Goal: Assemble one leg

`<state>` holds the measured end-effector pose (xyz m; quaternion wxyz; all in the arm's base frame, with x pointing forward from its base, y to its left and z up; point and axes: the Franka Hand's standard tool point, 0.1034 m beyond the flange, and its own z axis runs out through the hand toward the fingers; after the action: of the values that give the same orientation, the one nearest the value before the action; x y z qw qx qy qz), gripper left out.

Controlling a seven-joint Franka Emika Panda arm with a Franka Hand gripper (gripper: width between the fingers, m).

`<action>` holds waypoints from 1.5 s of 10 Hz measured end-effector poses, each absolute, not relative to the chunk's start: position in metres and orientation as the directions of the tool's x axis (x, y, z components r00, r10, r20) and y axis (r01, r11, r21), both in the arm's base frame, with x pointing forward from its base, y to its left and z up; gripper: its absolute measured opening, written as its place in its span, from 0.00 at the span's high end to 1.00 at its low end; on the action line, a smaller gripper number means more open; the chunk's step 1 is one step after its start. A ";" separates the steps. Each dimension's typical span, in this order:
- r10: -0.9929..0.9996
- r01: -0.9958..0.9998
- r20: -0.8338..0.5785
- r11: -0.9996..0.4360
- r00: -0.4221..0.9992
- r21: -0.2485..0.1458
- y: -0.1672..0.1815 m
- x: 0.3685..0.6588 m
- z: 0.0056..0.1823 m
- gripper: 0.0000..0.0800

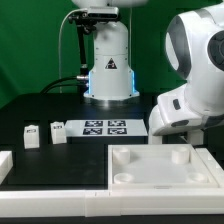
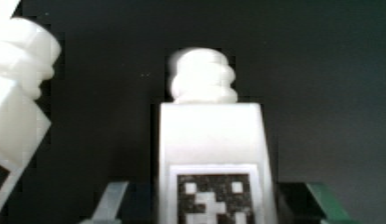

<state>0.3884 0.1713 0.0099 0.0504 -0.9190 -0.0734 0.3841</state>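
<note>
In the wrist view a white leg [image 2: 216, 150] lies between my fingers, tag face towards the camera and its ribbed screw end [image 2: 204, 75] pointing away. My gripper [image 2: 216, 197] is open. One finger [image 2: 115, 200] stands on each side of the leg, with a narrow dark gap at each side. A second white leg [image 2: 21, 90] lies close beside it. In the exterior view two more legs [image 1: 32, 135] [image 1: 58, 131] stand at the left. The large white tabletop [image 1: 160, 165] lies at the front right. The arm's body [image 1: 185, 95] hides the gripper there.
The marker board [image 1: 105, 127] lies in the middle before the robot base [image 1: 108, 70]. A white block [image 1: 5, 165] sits at the exterior view's left edge, and a long white strip [image 1: 60, 205] runs along the front.
</note>
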 end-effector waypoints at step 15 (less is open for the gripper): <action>0.165 0.101 -0.705 -0.986 0.690 -0.132 0.168 0.414 0.077 0.64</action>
<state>0.4139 0.1682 0.0769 0.0412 -0.9182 -0.0724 0.3872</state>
